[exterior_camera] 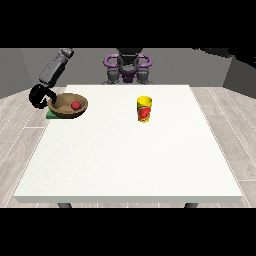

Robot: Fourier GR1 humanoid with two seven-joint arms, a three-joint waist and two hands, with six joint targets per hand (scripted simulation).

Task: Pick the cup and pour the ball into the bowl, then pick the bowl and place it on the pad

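The wooden bowl (pixel 70 106) holds the red ball (pixel 75 105) and sits on the green pad (pixel 50 115) at the desk's (pixel 130 160) left edge, near the far corner. My robot hand (pixel 39 97) at the view's left curls round the bowl's left rim. The yellow cup (pixel 144 109) stands upright, well apart, nearer the desk's far edge; what it contains I cannot tell.
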